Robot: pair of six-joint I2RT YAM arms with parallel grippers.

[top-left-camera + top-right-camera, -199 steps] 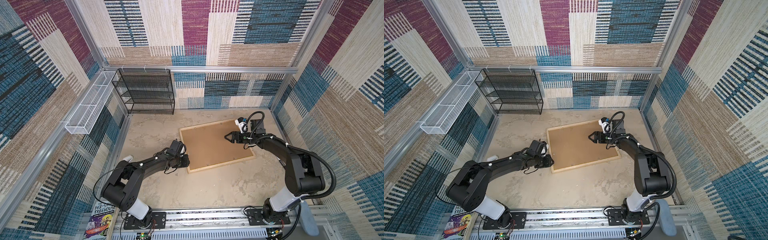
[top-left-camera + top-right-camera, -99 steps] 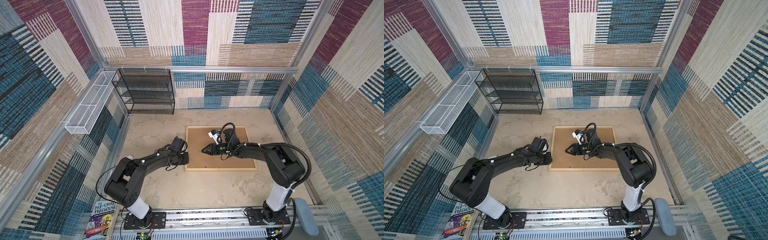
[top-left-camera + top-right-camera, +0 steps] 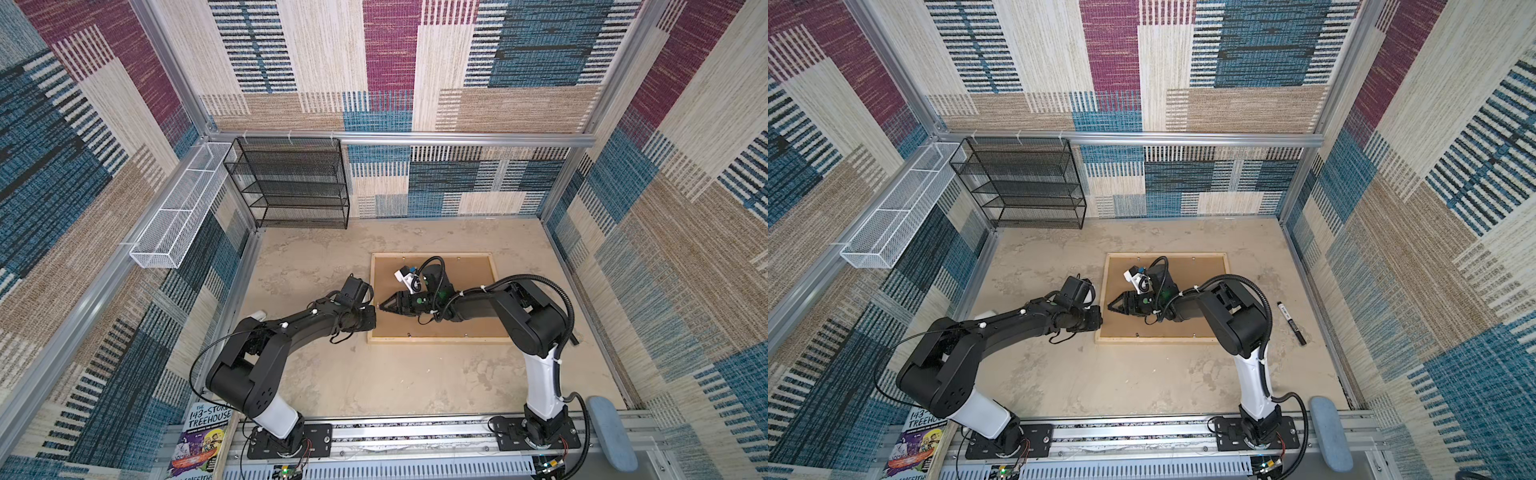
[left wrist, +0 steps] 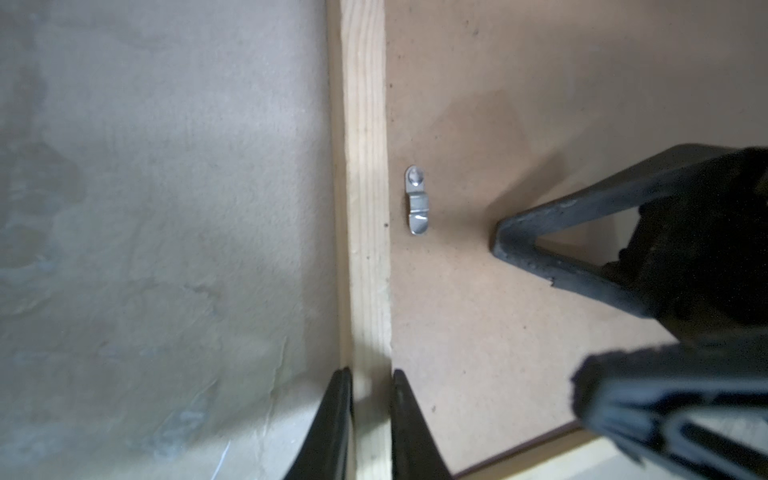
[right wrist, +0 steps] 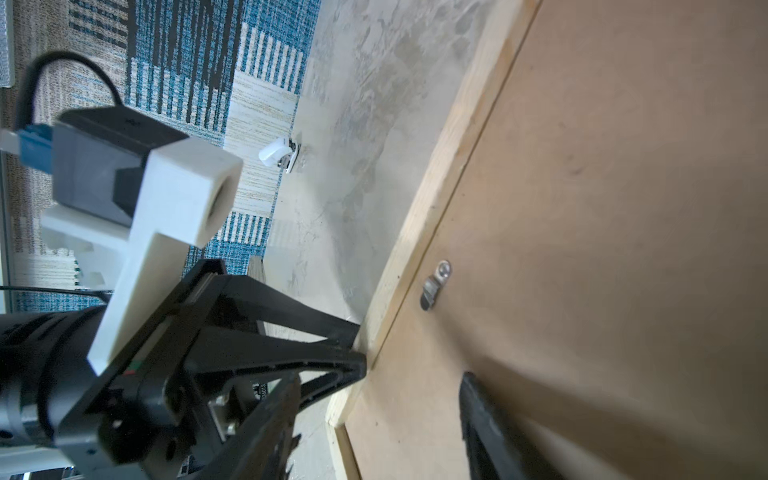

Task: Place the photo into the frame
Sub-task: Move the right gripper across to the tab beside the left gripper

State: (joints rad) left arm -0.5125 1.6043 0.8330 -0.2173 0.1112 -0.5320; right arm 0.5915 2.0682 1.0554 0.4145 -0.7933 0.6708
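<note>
So, the frame (image 3: 432, 340) got swung round in the last second. It was skewed on the counter (image 3: 395, 386). Now its rails run parallel to the counter edges, and it sits right of centre, back side up, with the brown board (image 3: 469, 270) seated in it.

The right hand (image 3: 379, 306) moved too. It was out by the frame's far right corner and is now over the board just inside the left rail, nose to nose with the left hand (image 4: 368, 415).

- **Left hand:** same job as before, on the left rail close to the near left corner. It is almost closed, with fingers (image 4: 338, 415) on either side of the rail, pinching it.
- **Right hand:** spread, with nothing between the fingers. One fingertip (image 4: 507, 245) is low over the board near the metal clip (image 4: 417, 201). I can't confirm contact.
- **Clip:** lies along the left rail, on the board just beside it.
- **Photo:** not visible in any view. It may be under the board or may not be in yet. I can't tell.

My read is that the squaring-up was set-up. The left hand anchors the frame and the right hand is lined up for the clip. Whether the clip needs turning to free the board or to lock it depends on where the photo is.

A marker (image 3: 1291, 323) lies on the counter right of the frame, well clear of both hands.
</note>
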